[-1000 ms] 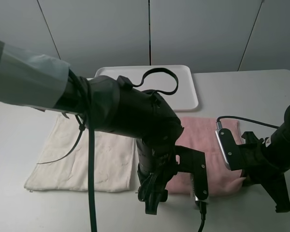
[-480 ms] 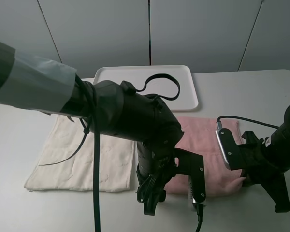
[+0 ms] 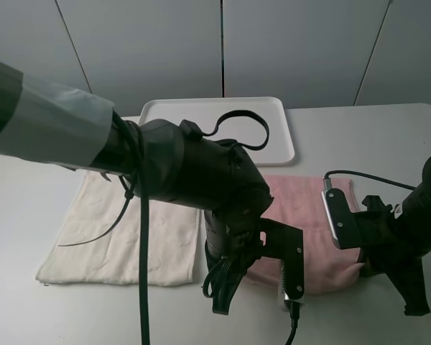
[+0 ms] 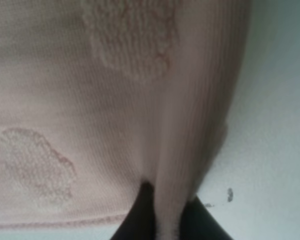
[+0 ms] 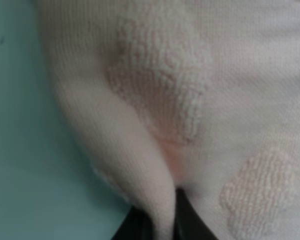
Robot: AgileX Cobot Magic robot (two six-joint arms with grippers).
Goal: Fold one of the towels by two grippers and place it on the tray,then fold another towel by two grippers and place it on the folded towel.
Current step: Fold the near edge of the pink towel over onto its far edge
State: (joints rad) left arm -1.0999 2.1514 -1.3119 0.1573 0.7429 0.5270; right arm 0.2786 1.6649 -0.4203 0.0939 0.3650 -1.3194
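The left gripper snaps shut on the pink towel, probably at its near-left corner. The right gripper clamps the near-right corner, so folding can start.

The black left arm has a grey sleeve (upper part only) and looping black cables; the black right arm bears a silver-edged block.

No writing, label, brand or number can be read in any view; the pink towel bears only raised terry shapes; the dark specks on the desk are too blurred to tell.
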